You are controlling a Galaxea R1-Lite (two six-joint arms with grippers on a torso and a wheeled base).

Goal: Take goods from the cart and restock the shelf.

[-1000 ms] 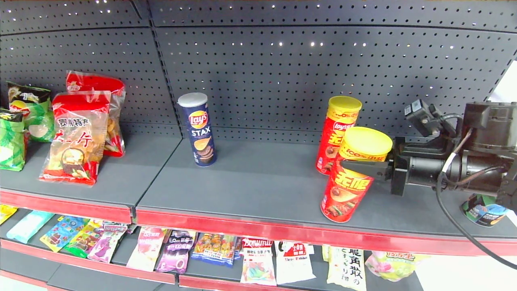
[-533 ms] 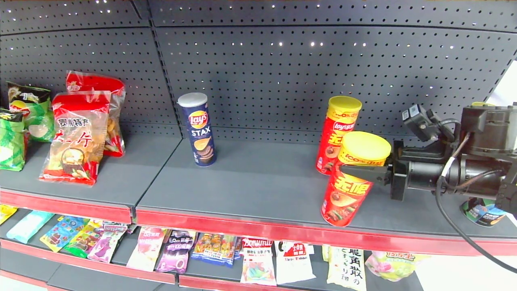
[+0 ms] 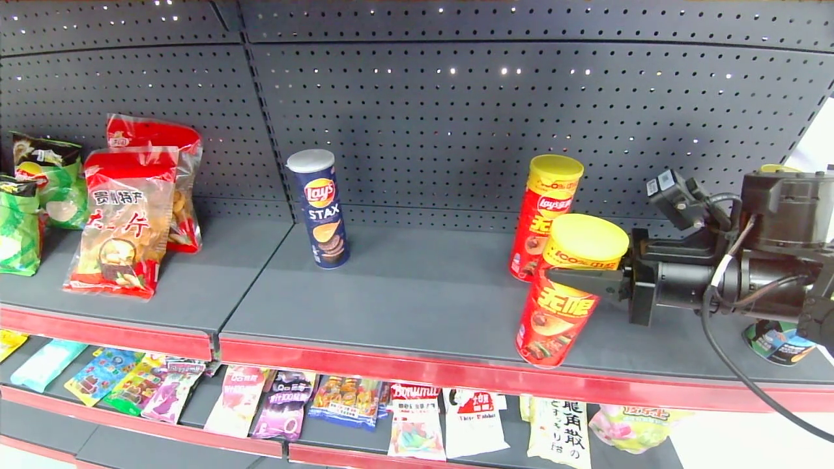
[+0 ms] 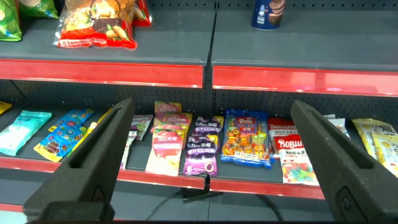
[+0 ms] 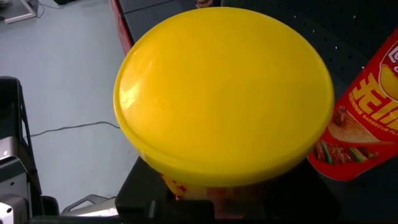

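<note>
At shelf [image 3: 404,293] front edge, right of middle: red can [image 3: 561,306] clamped just below yellow lid [image 5: 224,93] by right gripper [image 3: 582,267], fingers closed on both sides. Base at or just above board, near red lip; contact unclear. Long axis near vertical, lid up, top leaning slightly toward wrist. Risk of toppling forward off shelf if released tilted so near lip; risk of knocking second can [image 3: 544,215] just behind if pushed back crooked. Left gripper [image 4: 211,109] wide open, holding nothing.

Dark perforated panel [image 3: 521,117] backs the red-edged shelf [image 3: 417,293] above pale grey floor [image 5: 56,81].
</note>
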